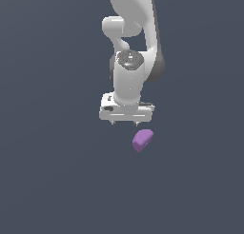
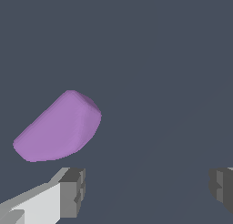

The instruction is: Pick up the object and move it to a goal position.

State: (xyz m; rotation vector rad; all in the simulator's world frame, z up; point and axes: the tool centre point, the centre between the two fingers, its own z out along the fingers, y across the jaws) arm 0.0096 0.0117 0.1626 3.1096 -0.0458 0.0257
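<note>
The object [image 1: 142, 140] is a small matte purple lump, rounded and tapered at one end, lying on the dark grey surface. In the exterior view it lies just below my white gripper [image 1: 126, 122] and a little toward the exterior view's right. The gripper is open and empty, its short fingertips [image 1: 113, 121] pointing down above the surface. In the wrist view the purple lump [image 2: 59, 128] fills a large area, lying ahead of one grey finger pad [image 2: 73, 192] and outside the gap between the two pads. My gripper [image 2: 148, 186] stands wide open there.
The white arm [image 1: 131, 33] rises behind the gripper at the top of the exterior view. The flat dark grey surface [image 1: 57, 180] spreads all around.
</note>
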